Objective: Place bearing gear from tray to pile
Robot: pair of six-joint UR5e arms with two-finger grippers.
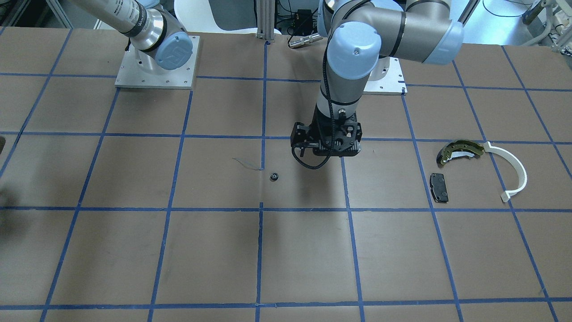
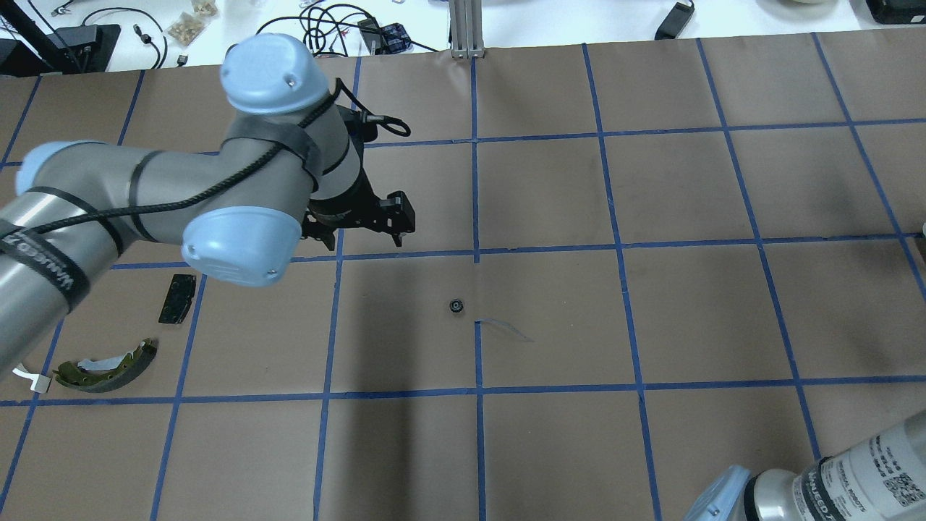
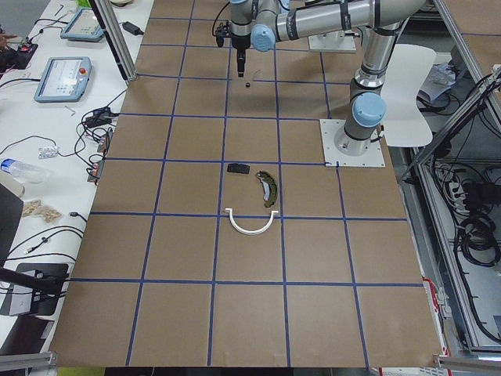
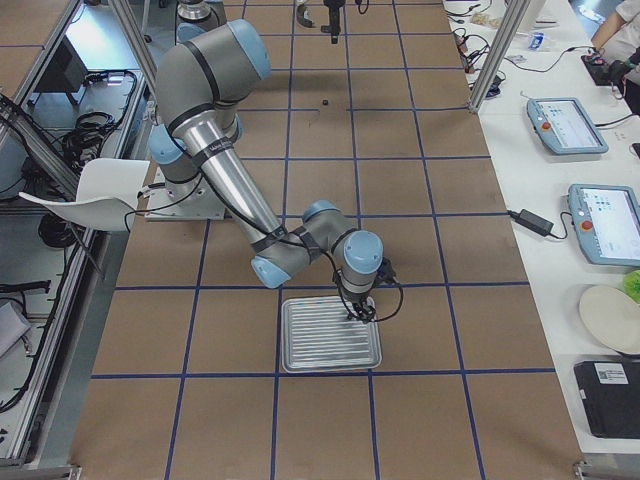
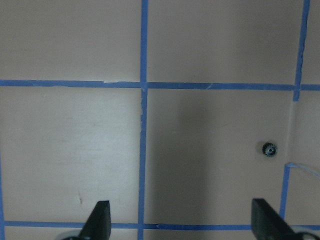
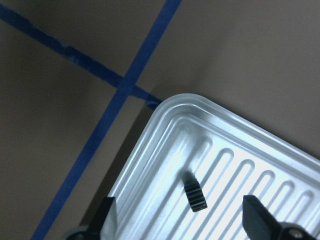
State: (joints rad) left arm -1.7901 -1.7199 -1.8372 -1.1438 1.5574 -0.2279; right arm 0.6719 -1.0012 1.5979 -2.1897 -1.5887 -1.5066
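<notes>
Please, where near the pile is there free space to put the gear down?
Bare paper lies between the pad and the strip, below the shoe in the front-facing view. The square between the left gripper and the pad is also bare. Crowded only where shoe and strip come close.

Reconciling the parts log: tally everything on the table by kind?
bearing gear: 1
olive-gold brake shoe: 1
white arc strip: 1
black brake pad: 1
metal tray: 1
small dark ribbed part on the tray: 1
Total: 6
</notes>
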